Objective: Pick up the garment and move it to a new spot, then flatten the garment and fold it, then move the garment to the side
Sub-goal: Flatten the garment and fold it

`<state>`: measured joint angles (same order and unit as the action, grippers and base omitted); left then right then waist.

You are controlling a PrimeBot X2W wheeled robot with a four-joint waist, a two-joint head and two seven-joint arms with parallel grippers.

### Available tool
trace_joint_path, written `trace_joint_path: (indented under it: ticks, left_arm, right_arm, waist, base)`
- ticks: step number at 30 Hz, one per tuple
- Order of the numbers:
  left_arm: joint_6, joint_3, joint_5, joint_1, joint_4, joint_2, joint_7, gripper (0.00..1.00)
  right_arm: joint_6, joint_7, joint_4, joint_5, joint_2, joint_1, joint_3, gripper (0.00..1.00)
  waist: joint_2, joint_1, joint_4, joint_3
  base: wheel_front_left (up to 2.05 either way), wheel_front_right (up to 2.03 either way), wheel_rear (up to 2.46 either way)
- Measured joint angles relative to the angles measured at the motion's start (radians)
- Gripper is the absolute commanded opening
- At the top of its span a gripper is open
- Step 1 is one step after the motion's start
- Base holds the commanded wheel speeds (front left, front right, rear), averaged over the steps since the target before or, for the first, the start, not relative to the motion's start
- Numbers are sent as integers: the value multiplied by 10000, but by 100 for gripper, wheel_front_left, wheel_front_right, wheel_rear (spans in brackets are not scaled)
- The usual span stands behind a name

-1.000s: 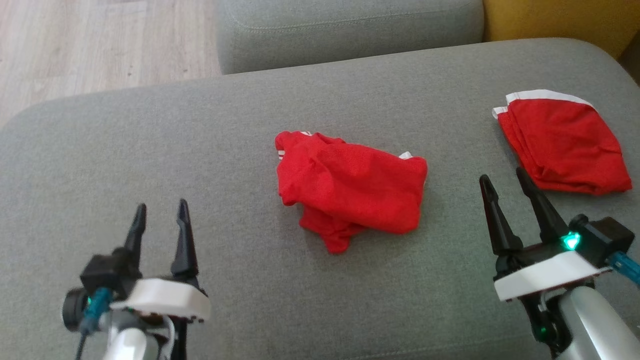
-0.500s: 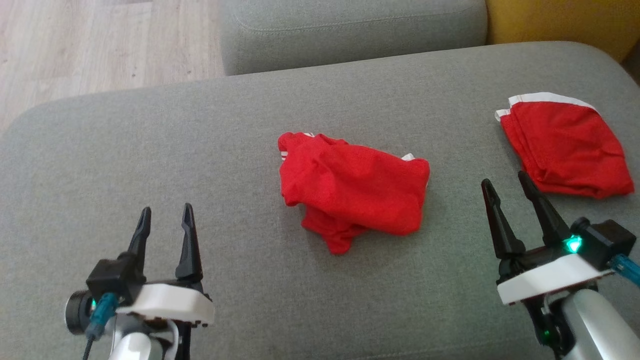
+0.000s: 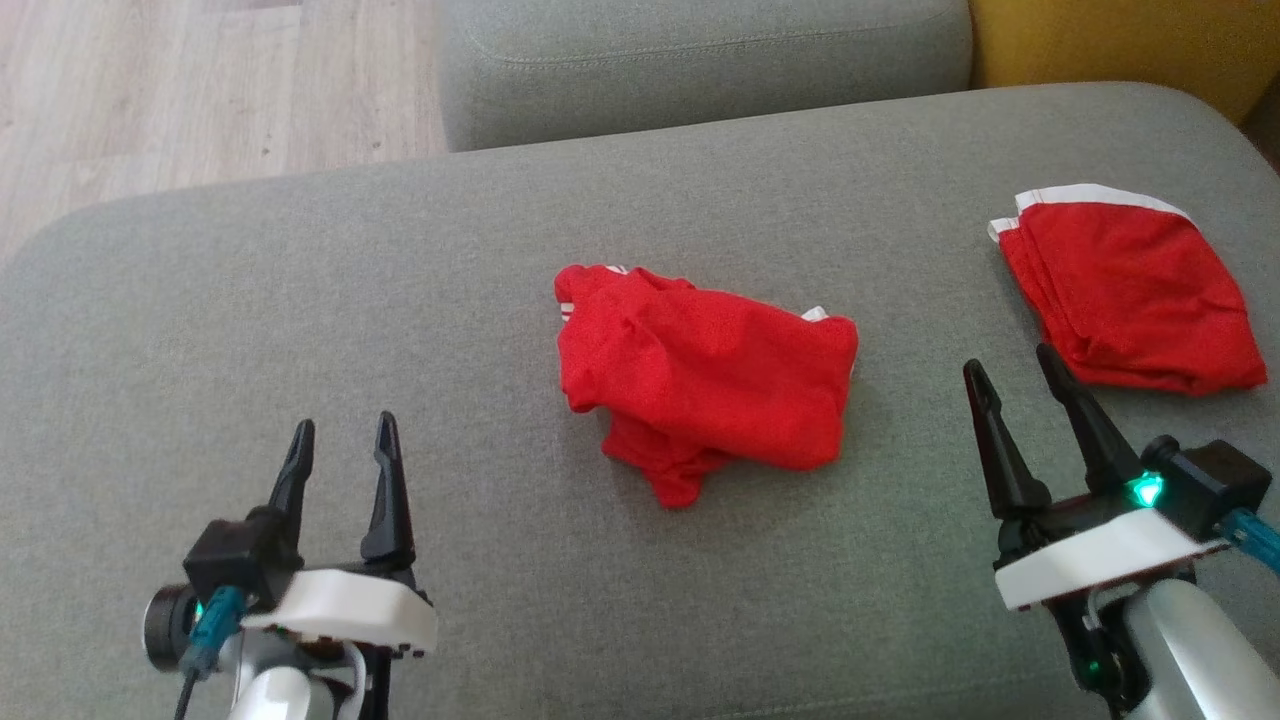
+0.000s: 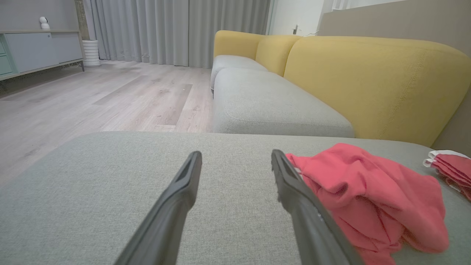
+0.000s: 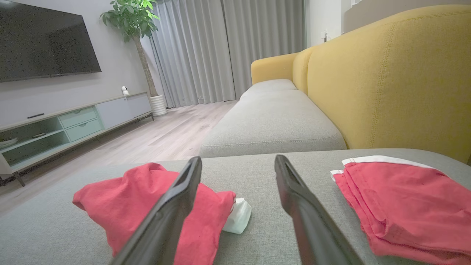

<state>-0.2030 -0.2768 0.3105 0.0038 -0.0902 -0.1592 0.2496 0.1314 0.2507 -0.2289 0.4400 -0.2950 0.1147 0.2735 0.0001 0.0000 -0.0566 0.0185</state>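
Ok so here's the scene. The crumpled red garment (image 3: 705, 385) sits in a heap roughly in the middle of the big grey cushion (image 3: 300, 290). A bit of white trim pokes out at its far left corner, and there's another scrap of white on its right side. Nothing is touching it. Over on the robot's right, near the edge of the same cushion, there's a folded red piece (image 3: 1130, 290), flat and tidy, with a white band along its far edge. The two are well apart.

The left claw (image 3: 345, 422) hangs over bare grey fabric at the near left. Its fingers are spread with nothing between them, pointing away from the robot. The heap is off to its right and clear of it.

The right claw (image 3: 1008, 358) is at the near right, also wide open and empty. Its tips are just short of the folded piece's near edge, in the gap between the two red things. From its wrist camera, the heap is on the left and the folded piece on the right.

Past the cushion there's another grey seat (image 3: 700, 60), a yellow backrest (image 3: 1120, 40) and pale wood floor (image 3: 200, 90). The right wrist camera also catches a TV (image 5: 44, 44) on the wall, a potted plant (image 5: 132, 18), grey curtains (image 5: 220, 48) and a low cabinet (image 5: 73, 121).
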Motion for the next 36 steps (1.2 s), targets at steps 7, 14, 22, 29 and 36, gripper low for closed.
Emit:
trace_joint_path:
  ticks: [7, 14, 22, 29, 36]
  left_arm:
    - [17, 8, 0, -1, -54, 67, 0, 100]
    - [98, -42, -90, -131, -86, 102, 0, 100]
    - [153, -176, -102, -593, -180, 194, 0, 100]
    - [180, -343, -194, -809, -290, 322, 0, 100]
    - [182, -351, -203, -1138, -353, 364, 2, 100]
  right_arm:
    - [0, -36, -238, 115, -25, 23, 90, 100]
    - [0, -1605, -1687, 1080, -487, 1511, 441, 100]
    - [0, -4268, -4102, 2644, -809, 3251, 1045, 100]
    - [0, -5064, -5275, 3670, -853, 3892, 1674, 100]
    - [0, -4865, -5960, 4437, -865, 4520, 2153, 54]
  waist:
    - [0, 0, 59, 12]
    - [0, 0, 415, 274]
    - [0, 1, 1139, 760]
    - [0, 2, 1784, 1233]
    - [0, 1, 2308, 1644]
  base:
    - [0, 0, 0]
    - [0, 0, 0]
    - [0, 0, 0]
    - [0, 0, 0]
    - [0, 0, 0]
